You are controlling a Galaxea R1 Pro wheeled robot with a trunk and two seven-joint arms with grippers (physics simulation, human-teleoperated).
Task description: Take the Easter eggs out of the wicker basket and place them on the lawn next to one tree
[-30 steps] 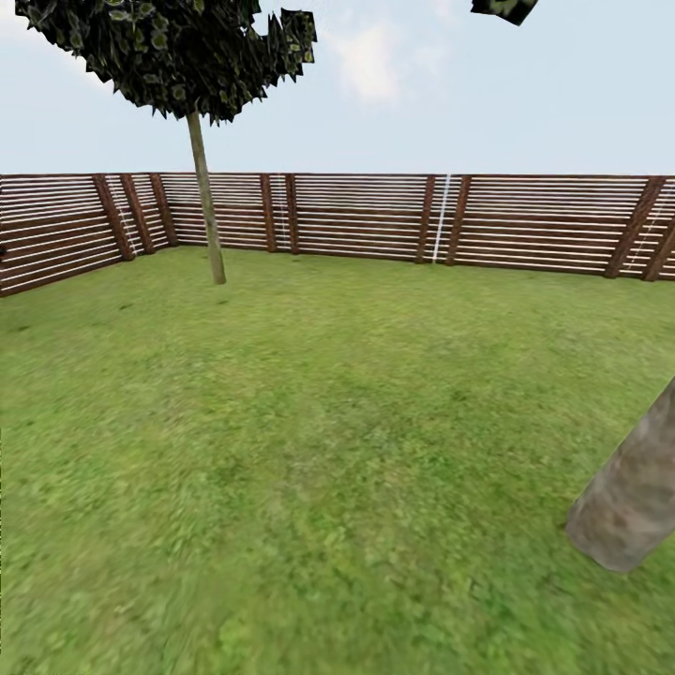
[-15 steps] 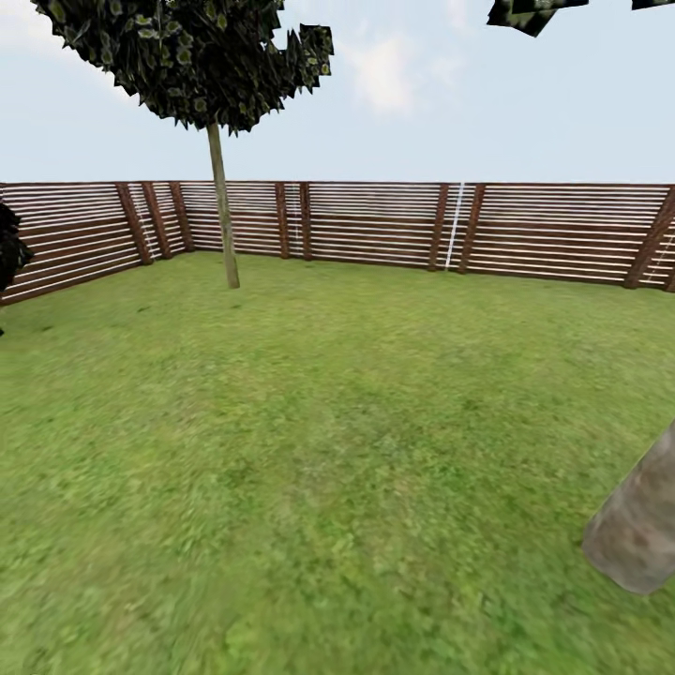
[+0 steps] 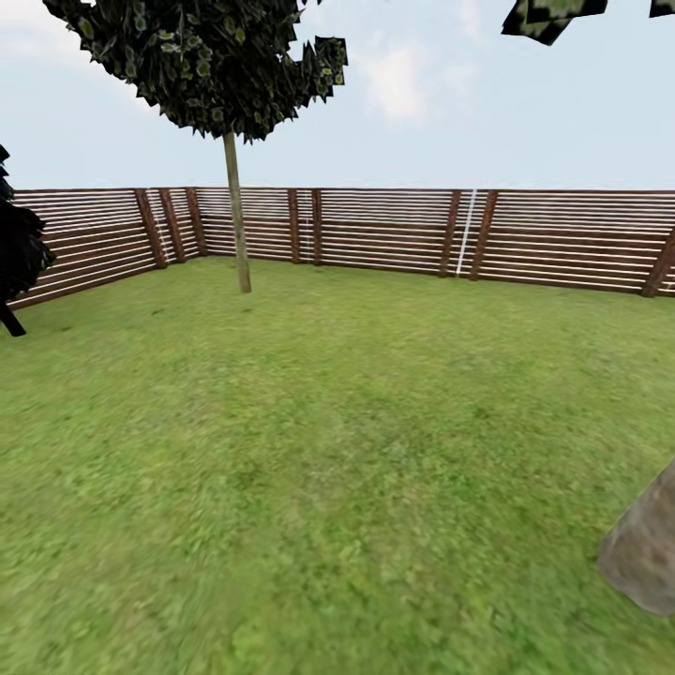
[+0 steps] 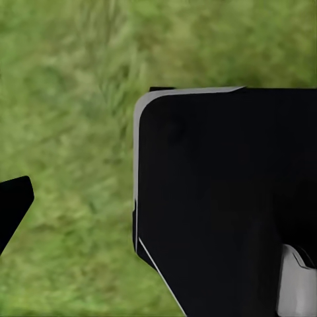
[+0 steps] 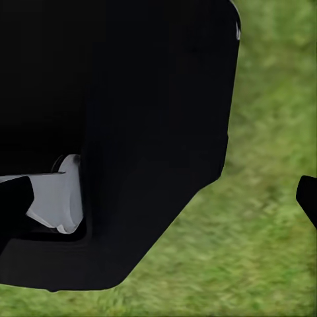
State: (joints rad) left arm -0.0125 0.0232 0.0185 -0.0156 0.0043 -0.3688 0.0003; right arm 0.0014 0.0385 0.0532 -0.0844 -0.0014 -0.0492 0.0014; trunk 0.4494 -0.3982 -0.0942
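Note:
The Easter eggs and the wicker basket are out of view. In the head view the lawn point(image 3: 319, 441) spreads out to a fence. A tree point(image 3: 237, 216) with a slim pale trunk and a dark crown stands far off at the back left. A second thick mottled tree trunk point(image 3: 647, 553) rises close by at the lower right. In the left wrist view one dark fingertip point(image 4: 13, 205) shows over grass. My right gripper point(image 5: 158, 198) is open, its fingertips point(image 5: 307, 198) far apart with nothing between them.
A brown slatted fence point(image 3: 394, 230) closes the garden at the back and left. A dark cypress point(image 3: 14, 253) stands at the left edge. My black robot body point(image 4: 224, 198) is seen in both wrist views, above grass.
The whole head view has shifted: the far tree and fence slid right and down, the near trunk slid lower right, and the cypress came into view at the left. So the camera has turned.

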